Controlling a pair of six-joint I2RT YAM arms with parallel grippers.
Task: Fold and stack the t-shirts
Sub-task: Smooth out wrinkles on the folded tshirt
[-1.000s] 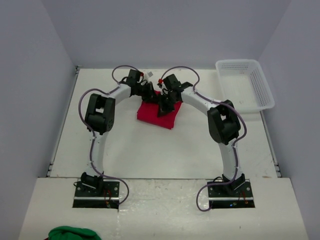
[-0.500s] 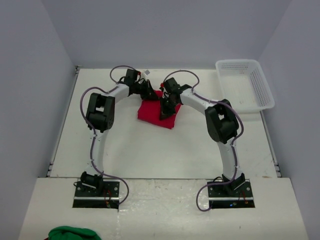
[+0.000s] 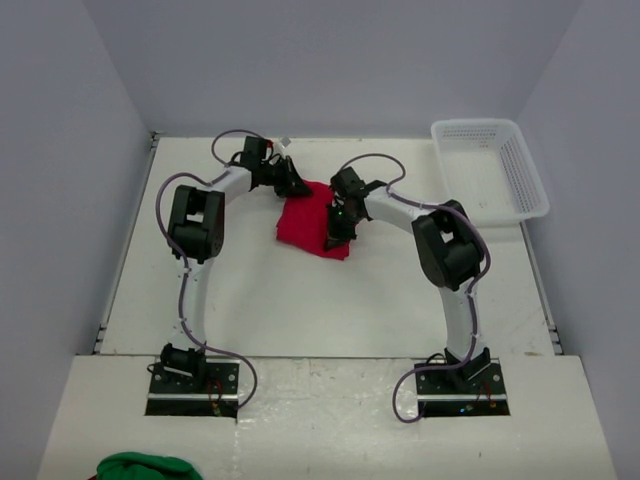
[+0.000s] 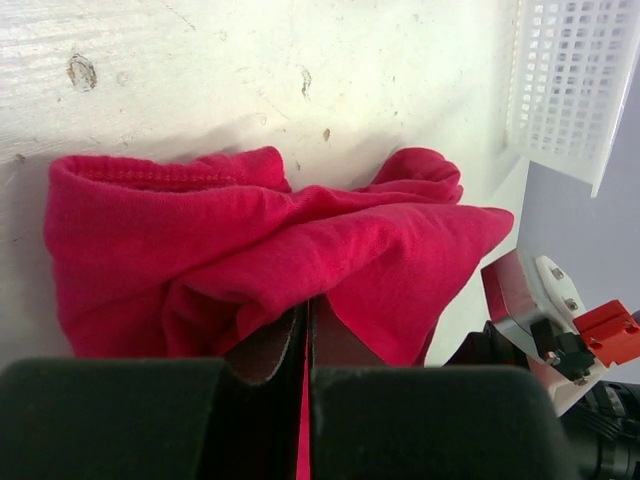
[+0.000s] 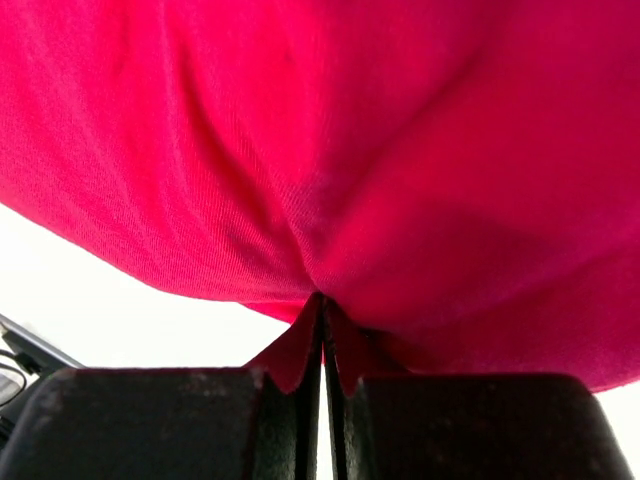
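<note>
T-shirt (image 3: 306, 226) perhaps wider now, left gripper (image 3: 297, 187) farther left

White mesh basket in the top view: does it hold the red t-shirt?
No, the t-shirt lies on the table, apart from the basket.

One plain red t-shirt (image 3: 310, 222) is seen folded into a small, rumpled rectangle on the white table (image 3: 300, 300), toward its far middle. A stitched hem is shown along one fold.

The plain soft cloth t-shirt (image 3: 305, 230) is bright red all over. The plastic mesh basket (image 3: 528, 185) is white; the speckled desk (image 3: 300, 300) is white too.
</note>
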